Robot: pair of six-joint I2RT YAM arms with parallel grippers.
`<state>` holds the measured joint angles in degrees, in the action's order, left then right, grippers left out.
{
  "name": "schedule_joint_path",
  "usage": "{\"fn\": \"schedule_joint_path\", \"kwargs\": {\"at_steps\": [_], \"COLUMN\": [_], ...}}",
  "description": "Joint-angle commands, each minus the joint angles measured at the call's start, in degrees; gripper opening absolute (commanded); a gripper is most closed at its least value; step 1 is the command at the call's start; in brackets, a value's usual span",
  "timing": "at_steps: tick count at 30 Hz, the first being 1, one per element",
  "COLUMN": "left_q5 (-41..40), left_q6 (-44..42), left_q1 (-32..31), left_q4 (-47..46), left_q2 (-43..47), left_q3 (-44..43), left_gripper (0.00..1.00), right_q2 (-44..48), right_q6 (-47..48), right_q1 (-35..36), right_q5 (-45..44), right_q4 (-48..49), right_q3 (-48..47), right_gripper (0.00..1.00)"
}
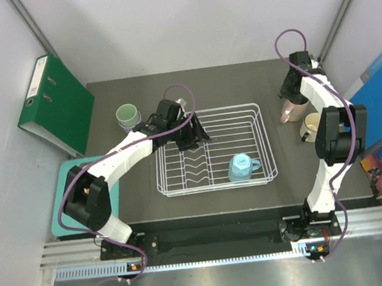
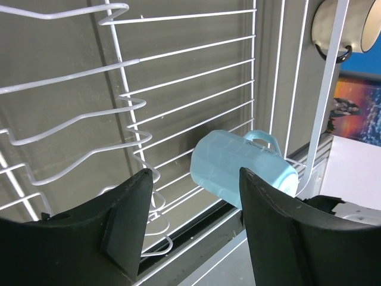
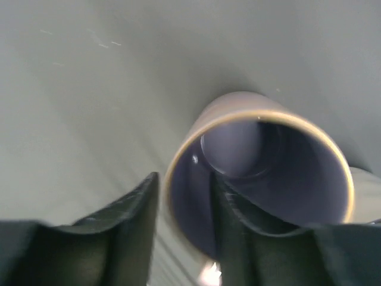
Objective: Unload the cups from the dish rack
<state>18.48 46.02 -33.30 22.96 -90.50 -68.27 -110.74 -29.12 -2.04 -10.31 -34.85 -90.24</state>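
**Top view.** The dish rack (image 1: 210, 150), white wire, sits at the centre of the dark desk (image 1: 144, 216). One light blue cup (image 1: 243, 167), with a handle, stands inside the rack at its lower right. The left gripper (image 1: 200, 134) hangs over the rack's upper left part. A mint green cup (image 1: 128, 114) stands on the desk just beyond the rack's upper left corner. At upper right the right gripper (image 1: 290, 95) is at a pinkish cup (image 1: 289, 111), which stands upright outside the rack. A cream cup (image 1: 309, 127) is just below it. A green binder (image 1: 54, 106) leans at far left.

**Left wrist view.** The left gripper (image 2: 195, 173) has its jaws wide apart and holds nothing. The light blue cup (image 2: 241, 167) stands upside down on the rack wires (image 2: 196, 101) beyond them.

**Right wrist view.** The jaws of the right gripper (image 3: 184, 179) are partly apart and straddle the near wall of the pinkish cup (image 3: 262, 149). One finger is outside and one inside. A gap shows on the inner side, so the wall is not clamped.
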Motion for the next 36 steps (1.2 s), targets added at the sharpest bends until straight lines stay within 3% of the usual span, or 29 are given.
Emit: {"fn": "schedule_joint_path", "kwargs": {"at_steps": [1, 5, 7, 13, 16, 19, 22, 26, 36], "left_q5": [-1.69, -3.09, -4.85, -7.48, -17.93, -26.45, -26.66, -25.95, -28.75], "left_q6": [-2.69, -3.39, -3.48, -5.4, -11.38, -13.85, -13.76, -18.84, -24.14], "left_q1": [0.08, -0.01, -0.19, -1.94, -9.22, -16.35, -19.87, -22.68, -27.78], "left_q4": [0.59, 1.82, 2.44, -0.83, 5.31, 5.34, 1.3, 5.24, 3.93], "left_q2": [2.61, 3.4, 4.88, 9.2, 6.84, 5.86, 5.95, 1.91, -2.13], "left_q3": [-3.01, -3.62, -3.36, -0.98, -6.34, -6.88, -3.72, -5.64, -9.51], "left_gripper": [0.66, 0.7, 0.99, 0.99, 0.99, 0.99, 0.99, 0.99, 0.99], "right_q2": [7.99, 10.98, 14.4, 28.1, 35.31, 41.73, 46.92, 52.36, 58.79], "right_q6": [-1.11, -1.72, -2.25, -3.66, -3.66, -2.78, -1.29, -0.23, -0.32], "right_q1": [0.28, 0.46, 0.81, 3.8, 6.08, 9.59, 14.51, 19.61, 21.47], "right_q5": [3.71, 4.68, 6.08, 11.0, 12.24, 11.1, 6.99, 5.38, 5.47], "right_q4": [3.21, 3.29, 4.09, 10.32, 11.91, 12.0, 10.43, 7.43, 3.91], "right_q3": [-2.22, -3.72, -3.54, 2.16, 9.0, 12.79, 17.01, 19.22, 24.14], "right_gripper": [0.49, 0.61, 0.66, 0.69, 0.69, 0.69, 0.69, 0.69, 0.69]}}
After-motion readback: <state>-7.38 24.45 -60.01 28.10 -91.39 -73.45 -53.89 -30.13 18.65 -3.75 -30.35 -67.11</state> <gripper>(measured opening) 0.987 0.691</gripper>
